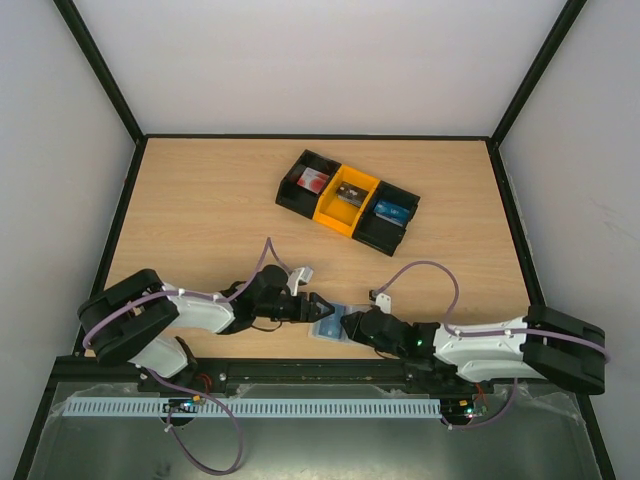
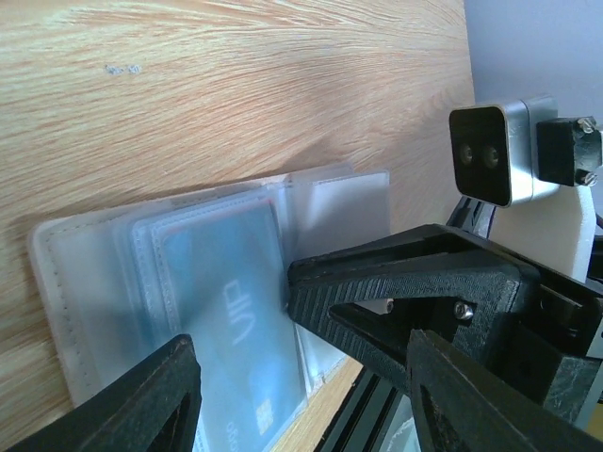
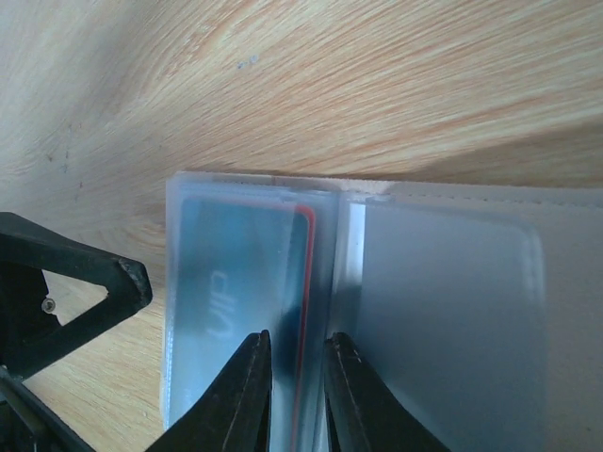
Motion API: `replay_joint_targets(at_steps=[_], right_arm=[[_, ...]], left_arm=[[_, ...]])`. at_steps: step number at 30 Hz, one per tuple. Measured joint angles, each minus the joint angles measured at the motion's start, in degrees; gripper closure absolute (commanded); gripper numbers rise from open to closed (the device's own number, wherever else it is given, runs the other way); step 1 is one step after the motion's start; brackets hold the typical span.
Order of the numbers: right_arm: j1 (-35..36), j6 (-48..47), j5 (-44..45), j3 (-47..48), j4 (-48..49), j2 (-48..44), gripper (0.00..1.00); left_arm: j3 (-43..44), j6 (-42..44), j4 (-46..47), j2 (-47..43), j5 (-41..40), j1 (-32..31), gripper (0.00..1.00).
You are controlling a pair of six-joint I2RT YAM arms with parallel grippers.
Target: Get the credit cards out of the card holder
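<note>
The card holder (image 1: 330,326) lies opened flat near the table's front edge, between my two grippers. In the left wrist view, its translucent pocket (image 2: 113,282) shows a blue credit card (image 2: 226,301) inside. The right wrist view shows that blue card (image 3: 236,273) with a red-edged card (image 3: 306,282) under it in the left pocket. My right gripper (image 3: 298,353) stands tips-down on that pocket with a narrow gap, the red edge between its tips. My left gripper (image 2: 300,367) is open wide over the holder's near end, holding nothing.
A black-and-yellow three-compartment tray (image 1: 347,200) sits at the middle back, with a small item in each compartment. The right arm's finger (image 2: 377,282) and wrist camera (image 2: 490,151) crowd the left wrist view. The table's front rail runs just in front of the holder.
</note>
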Motion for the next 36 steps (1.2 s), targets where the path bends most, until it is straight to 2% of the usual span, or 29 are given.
replay_joint_targets(at_steps=[9, 36], right_arm=[[0.00, 0.04, -0.31, 1.03, 2.93, 4.92, 0.98], [0.00, -0.02, -0.07, 0.28, 9.14, 8.66, 0.98]], left_arm=[[0.00, 0.09, -0.11, -0.94, -0.09, 0.00, 0.37], [0.02, 1.97, -4.83, -1.42, -2.21, 0.20, 0.36]])
